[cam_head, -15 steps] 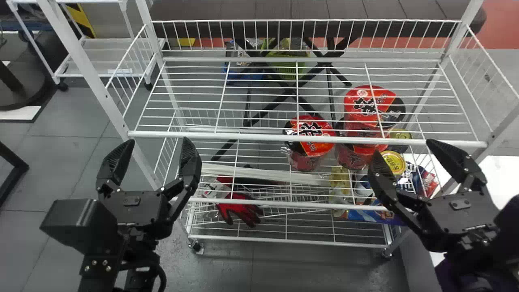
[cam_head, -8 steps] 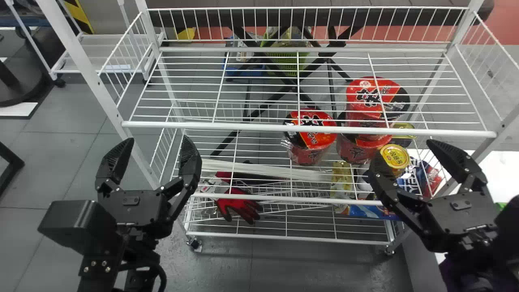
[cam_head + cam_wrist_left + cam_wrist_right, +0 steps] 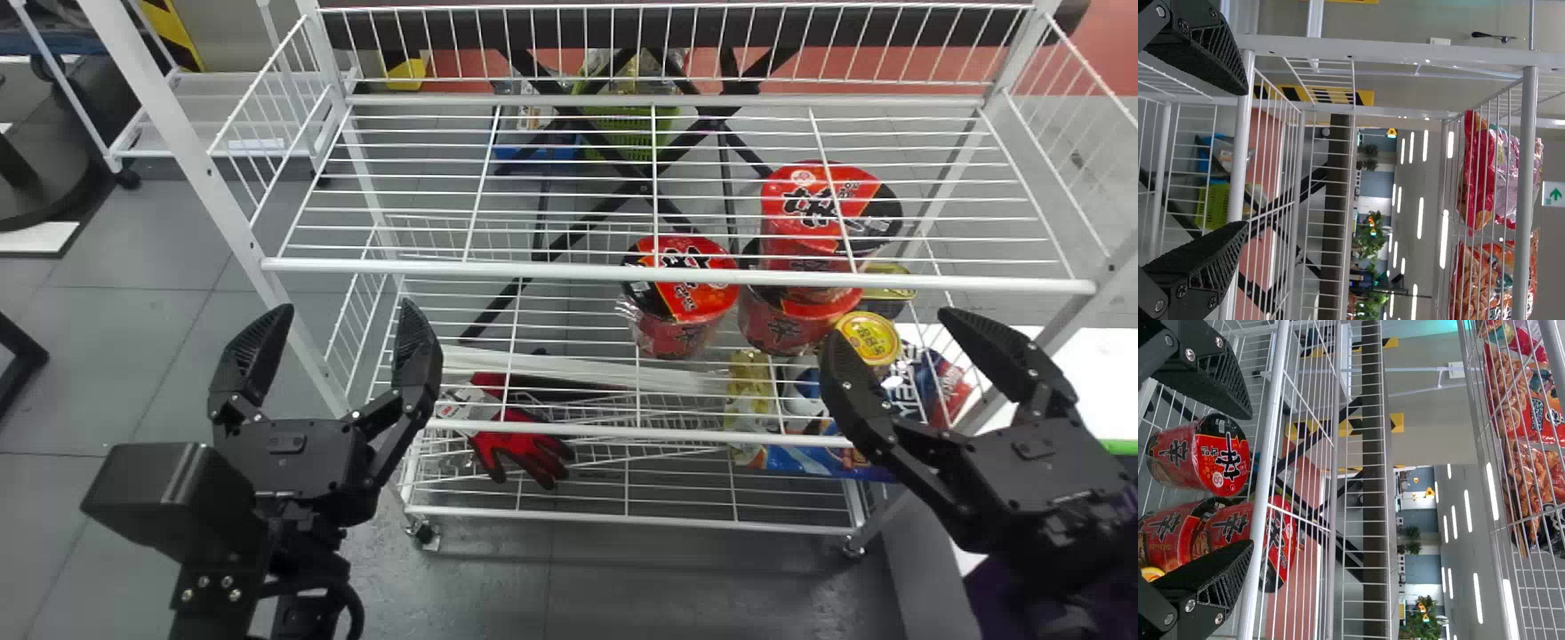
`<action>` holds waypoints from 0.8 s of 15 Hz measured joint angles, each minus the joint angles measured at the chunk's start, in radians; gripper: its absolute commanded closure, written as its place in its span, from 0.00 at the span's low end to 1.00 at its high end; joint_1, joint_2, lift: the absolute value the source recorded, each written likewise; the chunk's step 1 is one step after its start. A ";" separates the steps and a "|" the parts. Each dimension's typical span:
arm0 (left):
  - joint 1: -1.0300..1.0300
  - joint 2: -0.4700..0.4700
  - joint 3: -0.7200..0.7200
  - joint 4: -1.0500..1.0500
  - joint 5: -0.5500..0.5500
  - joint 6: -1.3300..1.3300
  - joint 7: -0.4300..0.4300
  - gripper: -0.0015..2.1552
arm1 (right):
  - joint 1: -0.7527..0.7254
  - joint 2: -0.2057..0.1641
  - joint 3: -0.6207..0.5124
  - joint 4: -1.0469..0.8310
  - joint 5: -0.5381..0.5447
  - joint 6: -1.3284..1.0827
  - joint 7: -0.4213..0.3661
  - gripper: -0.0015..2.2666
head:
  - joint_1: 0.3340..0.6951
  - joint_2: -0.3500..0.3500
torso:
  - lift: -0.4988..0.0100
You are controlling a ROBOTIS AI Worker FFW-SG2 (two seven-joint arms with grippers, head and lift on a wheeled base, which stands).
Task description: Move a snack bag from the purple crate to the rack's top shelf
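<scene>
Fetching a bag looks like the step in hand: the left arm's flat black fingers [image 3: 416, 356] and the right arm's flat black fingers [image 3: 987, 342] stand wide apart, both empty. A dark purple patch [image 3: 991, 591] may be the crate; its bag I cannot make out. Best draw the right arm clear of the white metal rack [image 3: 676, 274], then pinch softly. Shiny printed snack bags [image 3: 1538, 400] sit higher up.

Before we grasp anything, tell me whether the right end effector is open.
Open: the right end effector has its fingers spread wide apart.
</scene>
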 measured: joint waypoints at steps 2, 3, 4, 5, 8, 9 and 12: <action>0.000 0.000 -0.003 0.000 -0.004 0.000 0.000 0.06 | 0.000 0.001 -0.003 0.000 0.001 -0.012 0.018 0.07 | 1.00 0.54 | 0.11; -0.001 0.000 -0.003 0.001 -0.004 0.000 0.000 0.06 | 0.001 0.003 -0.004 0.003 0.003 -0.035 0.025 0.07 | 1.00 0.54 | 0.09; -0.001 -0.001 -0.003 0.002 -0.004 0.000 0.001 0.06 | 0.002 0.006 -0.002 0.006 0.009 -0.055 0.015 0.07 | 1.00 0.54 | 0.09; -0.001 -0.001 -0.003 0.002 -0.004 0.000 0.004 0.06 | 0.001 0.010 0.004 0.005 0.019 -0.041 -0.017 0.07 | 1.00 0.53 | 0.08; -0.002 0.001 -0.003 0.003 -0.004 0.000 0.009 0.06 | -0.003 0.014 0.010 0.000 0.022 -0.014 0.002 0.07 | 1.00 0.54 | 0.08; -0.002 0.001 -0.003 0.003 -0.005 0.000 0.009 0.06 | -0.003 0.014 0.008 0.002 0.019 -0.018 0.006 0.07 | 1.00 0.54 | 0.09; -0.002 0.002 -0.005 0.002 -0.008 0.000 0.011 0.06 | -0.005 0.017 0.001 -0.001 0.021 -0.007 -0.012 0.07 | 1.00 0.53 | 0.09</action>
